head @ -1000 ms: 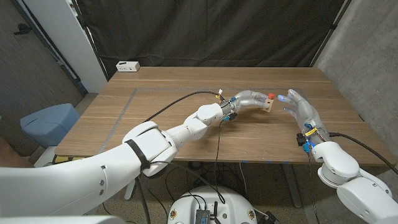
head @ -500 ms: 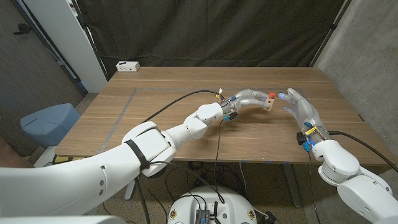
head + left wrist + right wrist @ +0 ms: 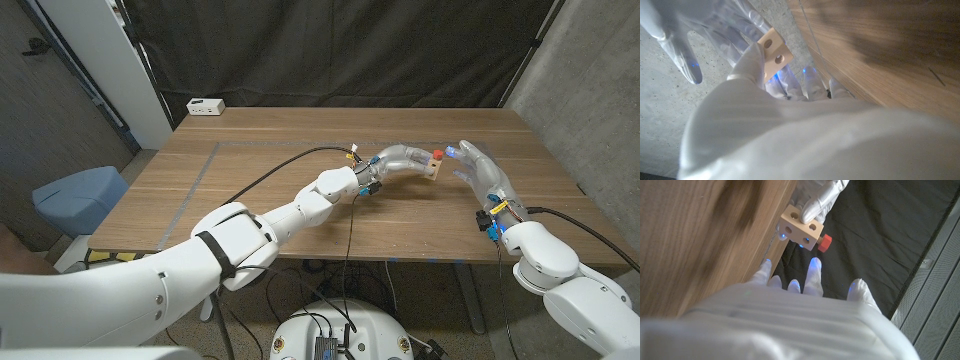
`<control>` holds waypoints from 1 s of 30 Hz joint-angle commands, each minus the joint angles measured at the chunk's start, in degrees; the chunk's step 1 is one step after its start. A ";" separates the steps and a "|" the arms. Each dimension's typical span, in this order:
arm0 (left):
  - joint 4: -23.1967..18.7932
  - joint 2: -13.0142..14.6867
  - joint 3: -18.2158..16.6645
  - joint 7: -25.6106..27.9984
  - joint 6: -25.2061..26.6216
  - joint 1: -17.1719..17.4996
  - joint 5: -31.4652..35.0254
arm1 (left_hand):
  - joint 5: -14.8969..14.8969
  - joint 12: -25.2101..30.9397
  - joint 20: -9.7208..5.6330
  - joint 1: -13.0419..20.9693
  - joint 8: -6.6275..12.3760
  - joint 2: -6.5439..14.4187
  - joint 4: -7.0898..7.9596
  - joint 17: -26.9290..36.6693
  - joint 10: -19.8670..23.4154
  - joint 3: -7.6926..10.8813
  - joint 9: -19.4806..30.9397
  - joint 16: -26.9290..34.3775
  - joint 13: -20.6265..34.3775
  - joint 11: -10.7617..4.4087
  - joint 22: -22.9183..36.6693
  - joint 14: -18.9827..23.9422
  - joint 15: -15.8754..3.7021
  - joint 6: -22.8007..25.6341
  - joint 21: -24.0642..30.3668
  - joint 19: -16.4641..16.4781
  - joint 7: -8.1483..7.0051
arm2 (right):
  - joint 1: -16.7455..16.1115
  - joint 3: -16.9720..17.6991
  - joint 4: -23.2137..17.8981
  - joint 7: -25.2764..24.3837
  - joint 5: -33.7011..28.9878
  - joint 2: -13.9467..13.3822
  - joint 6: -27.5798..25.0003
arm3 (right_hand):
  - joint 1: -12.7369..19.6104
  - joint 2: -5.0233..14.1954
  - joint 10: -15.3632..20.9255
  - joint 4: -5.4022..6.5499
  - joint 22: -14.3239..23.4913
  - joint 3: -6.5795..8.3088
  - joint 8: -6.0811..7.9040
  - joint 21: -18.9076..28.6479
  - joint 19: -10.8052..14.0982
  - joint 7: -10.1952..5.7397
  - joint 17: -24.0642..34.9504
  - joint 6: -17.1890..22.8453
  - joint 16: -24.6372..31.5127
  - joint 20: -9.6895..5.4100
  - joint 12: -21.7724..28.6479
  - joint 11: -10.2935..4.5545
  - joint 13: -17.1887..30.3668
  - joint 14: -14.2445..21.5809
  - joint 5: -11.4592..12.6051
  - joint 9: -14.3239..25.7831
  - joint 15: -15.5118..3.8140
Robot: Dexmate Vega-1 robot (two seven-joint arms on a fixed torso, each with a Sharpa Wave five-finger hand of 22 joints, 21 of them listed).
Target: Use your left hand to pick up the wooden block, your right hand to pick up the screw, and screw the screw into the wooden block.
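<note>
My left hand (image 3: 403,159) holds a small pale wooden block (image 3: 431,168) just above the table's right middle. A red-headed screw (image 3: 438,155) sticks out of the block's top. The left wrist view shows the block (image 3: 774,51) with two round holes, gripped between my left hand's fingers. Seen from the right wrist, the block (image 3: 801,228) has the screw's red head (image 3: 825,242) on its side. My right hand (image 3: 480,170) hangs just right of the block with its fingers spread and nothing in them. A small gap separates its fingertips (image 3: 813,264) from the screw.
A white box (image 3: 205,106) sits at the table's (image 3: 260,200) back left corner. A black cable (image 3: 290,162) runs over the table along my left arm. A blue seat (image 3: 80,195) stands off the table's left side. A grey wall stands to the right of the table.
My right hand has barely moved. The left hand and the block have stayed in place.
</note>
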 commanded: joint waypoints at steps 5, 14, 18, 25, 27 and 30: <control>-3.41 1.31 0.22 0.53 1.41 1.27 0.33 | 0.32 1.44 0.07 -3.41 1.32 4.28 3.38 0.07 0.46 3.50 0.30 -0.20 0.26 0.11 0.24 0.33 -3.51 4.11 0.30 0.32 0.81 | 0.59 -0.14 0.43 1.32 0.60 -0.90 0.07 | -0.37 0.10 -0.38 0.26 0.07 0.01 0.40 -0.20 -0.45 -0.30 0.08 -0.16 0.10 0.20 -0.16 -0.10 0.27 -0.64 0.00 0.17 -0.23; -3.27 1.16 0.27 0.56 1.52 1.25 0.29 | 0.31 1.46 0.02 -3.41 1.43 4.25 3.36 0.07 0.47 3.49 0.30 -0.18 0.28 0.08 0.24 0.36 -3.51 4.37 0.31 0.34 0.88 | 0.56 -0.18 0.54 1.68 0.83 -1.16 0.30 | -0.42 0.20 -0.36 0.29 0.07 0.04 0.94 -0.08 -0.51 0.07 0.07 0.73 0.25 0.14 0.06 -0.43 0.25 -0.63 0.04 0.15 -0.29; -3.09 1.07 0.28 0.63 1.43 1.20 0.31 | 0.30 1.42 0.05 -3.46 1.41 4.25 3.39 0.07 0.37 3.49 0.30 -0.18 0.27 0.04 0.24 0.39 -3.50 4.34 0.31 0.34 0.84 | 0.50 -0.11 0.53 1.83 0.95 -1.29 0.30 | -0.42 0.25 -0.12 0.27 0.07 0.07 1.48 0.02 -0.50 0.42 0.05 2.17 0.35 0.14 0.25 -0.73 0.24 -0.63 0.06 0.15 -0.31; -3.13 1.07 0.29 0.79 1.60 1.16 0.35 | 0.31 1.46 0.09 -3.53 1.38 4.32 3.45 0.07 0.44 3.53 0.30 -0.21 0.28 0.07 0.24 0.32 -3.57 4.27 0.29 0.30 0.87 | 0.65 -0.22 0.77 1.98 1.05 -1.28 0.56 | -0.43 0.34 0.33 0.27 0.07 0.11 2.06 0.14 -0.42 1.28 0.02 4.11 0.52 0.03 0.49 -1.07 0.23 -0.46 0.09 0.17 -0.51; -3.05 1.03 0.28 0.81 1.65 1.12 0.34 | 0.30 1.44 0.07 -3.54 1.41 4.32 3.45 0.10 0.40 3.51 0.30 -0.20 0.28 0.07 0.24 0.30 -3.57 4.33 0.32 0.35 0.82 | 0.71 -0.33 0.85 1.75 0.92 -1.12 0.71 | -0.41 0.38 0.64 0.26 0.07 0.14 2.17 0.15 -0.43 1.58 0.00 4.59 0.59 -0.01 0.62 -1.15 0.22 -0.36 0.10 0.18 -0.55; -2.75 0.90 0.32 0.74 1.58 0.99 0.36 | 0.30 1.44 0.11 -3.49 1.38 4.34 3.42 0.10 0.45 3.53 0.30 -0.18 0.23 0.11 0.24 0.33 -3.54 4.26 0.30 0.32 0.94 | 0.59 -0.32 0.76 1.41 0.79 -1.02 0.70 | -0.33 0.48 1.15 0.22 0.07 0.22 2.44 0.23 -0.32 1.94 -0.04 5.80 0.73 -0.06 0.79 -1.31 0.21 -0.06 0.12 0.19 -0.74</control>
